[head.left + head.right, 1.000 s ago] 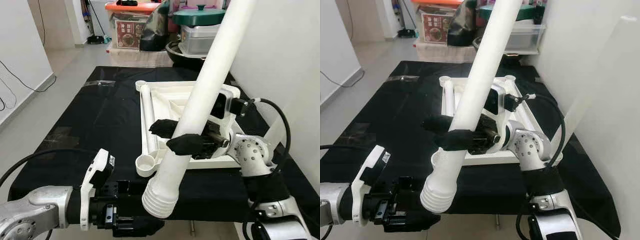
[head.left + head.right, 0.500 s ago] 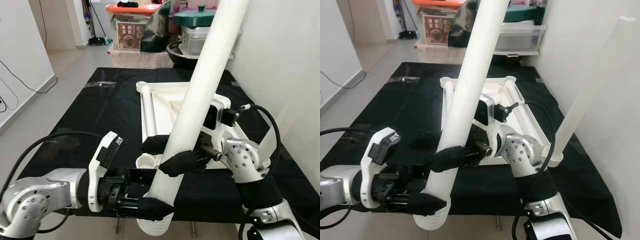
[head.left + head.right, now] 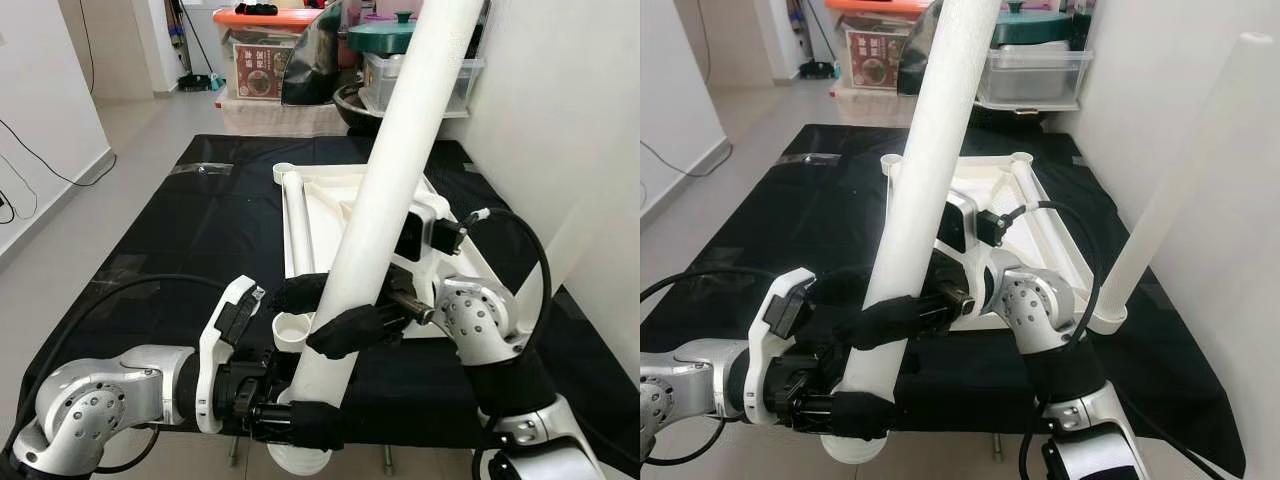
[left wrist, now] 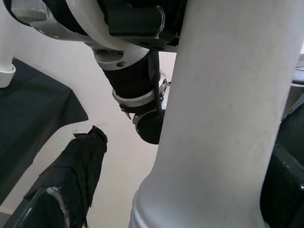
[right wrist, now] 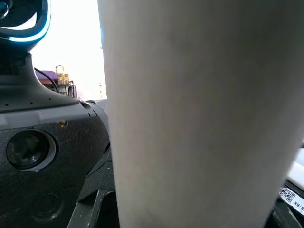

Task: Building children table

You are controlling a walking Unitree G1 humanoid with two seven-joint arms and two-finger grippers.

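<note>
- While the white table leg slants steeply up past the head camera, the right hand grips it and the left is open around its low end, which looks like the start of a two-point hold meant to steady a long piece.
- The right hand has its black fingers clamped around the leg partway up, one finger on each side of the tube, so it carries the weight and sets the tilt.
- The left hand is open around the leg's lower end, just above the flared, ribbed foot (the threaded end, I judge), where a grip can guide or twist that end.
- From the left wrist camera, the leg runs between the fingers, with one taped black finger beside it.
- From the right wrist camera, the leg presses close against the lens, which fits a tight grip.
- The leg's bottom hangs off the near edge of the black-covered tabletop, clear of the cloth, probably so it can swing freely.
- The upturned white table panel lies flat on the cloth behind the hands, with another loose leg resting along its left side and round corner sockets facing up, the near one just beside the held leg.
- One leg already stands in the right near corner, so I judge the task partly done; the held leg next needs its ribbed end turned toward an empty socket.
</note>
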